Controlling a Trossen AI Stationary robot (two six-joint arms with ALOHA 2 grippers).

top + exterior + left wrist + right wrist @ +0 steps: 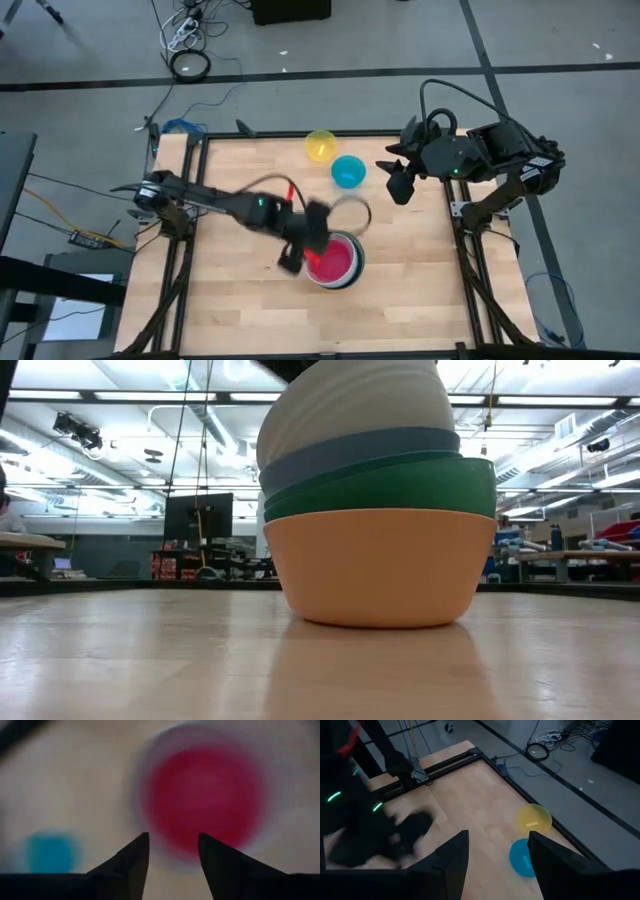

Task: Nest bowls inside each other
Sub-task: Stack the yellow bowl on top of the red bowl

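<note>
- Table [240, 310]: pale wood with a dark frame.
- Stack [375, 510]: nested bowls near the table's middle, toward the near edge; from the side, orange at the bottom, then green, blue, white. From above, magenta bowl [333, 261] sits innermost.
- Yellow bowl [320, 146]: at the far edge, alone.
- Cyan bowl [348, 171]: just beside the yellow one, nearer and to its right, also alone.
- Left gripper [300, 247]: blurred, just left of the stack; fingers [135, 857] apart, holding nothing.
- Right gripper [400, 180]: raised at the far right, right of the cyan bowl, spread and empty.
</note>
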